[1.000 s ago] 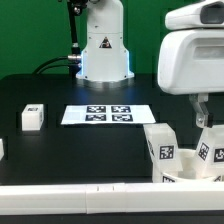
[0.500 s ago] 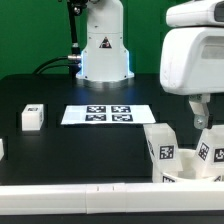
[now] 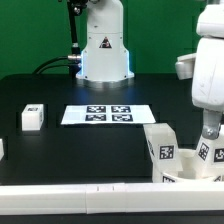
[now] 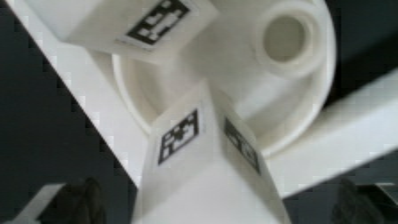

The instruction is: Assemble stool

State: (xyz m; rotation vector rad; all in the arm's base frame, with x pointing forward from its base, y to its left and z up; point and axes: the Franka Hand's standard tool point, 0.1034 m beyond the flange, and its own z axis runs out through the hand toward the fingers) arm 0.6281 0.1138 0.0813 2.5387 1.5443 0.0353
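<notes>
Nearest you, against the white rail (image 3: pixel 80 190) along the front of the tabletop (image 3: pixel 60 150), the stool parts stand together at the exterior view's right. The round seat (image 4: pixel 306 90) lies flat, upside down, with one socket (image 4: pixel 285 36) showing. Two tagged legs stand fitted in it, apart from each other: an upright leg (image 4: pixel 192 150) rises toward the wrist camera, and a second leg (image 4: pixel 143 25) stands up from the seat, slanting outward. That assembly is your main risk. The seat sits flat with the legs standing in it, but a jaw brushing one piece on the way down could shift the rest. A leg could then come out of the seat or jam against the rail. The gripper (image 3: pixel 209 128) hangs just above the assembly with its jaws spread wide and nothing pinched. The upright leg looks to sit roughly between them, but closing on a slanted face would likely twist it or squeeze it out. Further back, a loose leg (image 3: pixel 32 117) stands alone at the exterior view's left, well apart from the assembly and near the marker board (image 3: pixel 108 114); neither is in your way
</notes>
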